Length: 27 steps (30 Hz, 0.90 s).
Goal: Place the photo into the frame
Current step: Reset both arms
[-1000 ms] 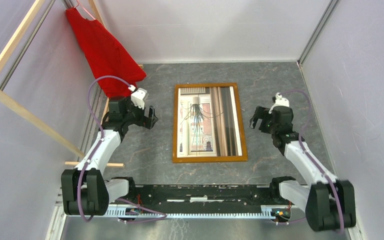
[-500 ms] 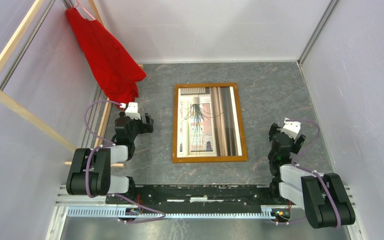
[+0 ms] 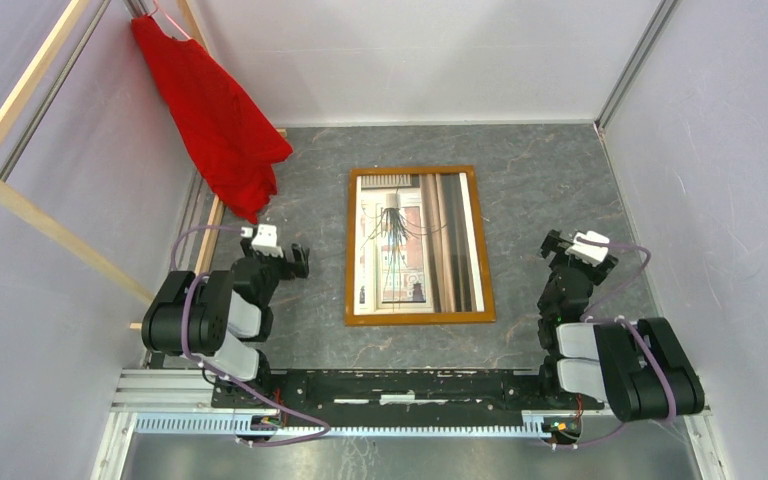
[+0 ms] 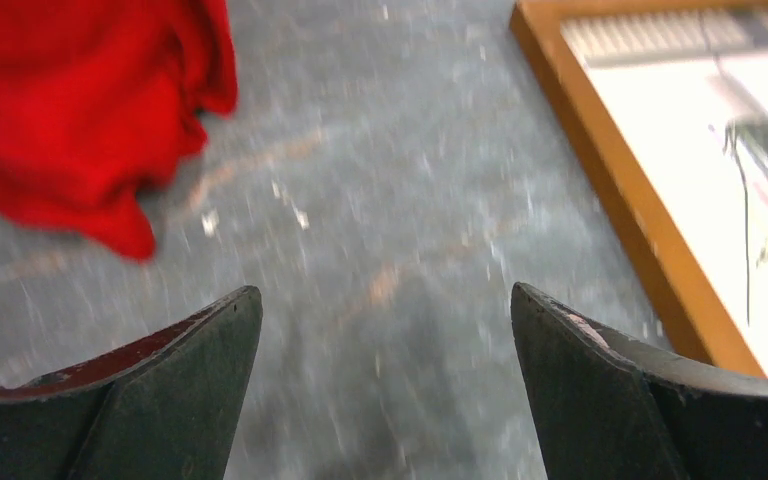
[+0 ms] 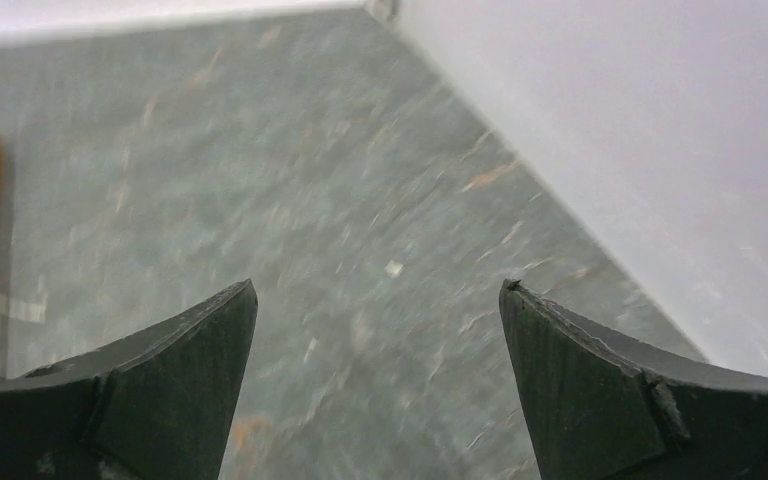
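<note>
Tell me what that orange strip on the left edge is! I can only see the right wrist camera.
Observer: That's one side of a thin orange-brown wooden picture frame, lying flat between the two arms.
Operator: Is the picture inside it already?
Observer: Yes. A glossy rectangular print of a window with thin dark strands hanging in front sits inside the frame's border.
Operator: What's the other arm holding?
Observer: Nothing. The left tool is open and empty, on the far side of the frame from you.
Operator: Is there anything else over there?
Observer: A red cloth hangs in the far left corner.
</note>
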### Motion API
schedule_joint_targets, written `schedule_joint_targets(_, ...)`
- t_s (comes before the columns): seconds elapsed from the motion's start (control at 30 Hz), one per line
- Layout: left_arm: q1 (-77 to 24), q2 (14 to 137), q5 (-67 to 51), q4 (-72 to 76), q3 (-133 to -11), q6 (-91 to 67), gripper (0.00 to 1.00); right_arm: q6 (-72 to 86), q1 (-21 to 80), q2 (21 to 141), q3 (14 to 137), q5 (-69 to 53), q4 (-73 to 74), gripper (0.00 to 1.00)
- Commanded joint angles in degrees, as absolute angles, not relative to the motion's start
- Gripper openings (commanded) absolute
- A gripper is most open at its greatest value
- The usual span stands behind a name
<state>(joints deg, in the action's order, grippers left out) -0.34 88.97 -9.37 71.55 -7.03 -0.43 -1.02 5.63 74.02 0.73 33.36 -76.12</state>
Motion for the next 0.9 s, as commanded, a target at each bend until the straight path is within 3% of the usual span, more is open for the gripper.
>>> schedule_joint_targets(0.0,-0.09,88.14,-6.89,70.02,-12.79,0.47,1.00,-6.63,6.03,77.00,-5.10,23.36,-77.97,0.98)
schedule_joint_targets(0.07,-0.09,87.94,-6.86,70.63,-12.41,0.47,1.00,-7.93,6.20,79.59,-5.94,23.69,-84.63,0.98)
schedule_joint_targets(0.13,-0.09,87.83,-6.74,70.66,-12.27,0.46,1.00,-7.45,6.22,77.97,-4.63,23.75,-78.53,0.98)
schedule_joint_targets(0.87,-0.09,87.90,-6.46,70.87,-12.24,0.37,1.00,-7.82,6.26,78.17,-5.19,23.38,-80.38,0.98)
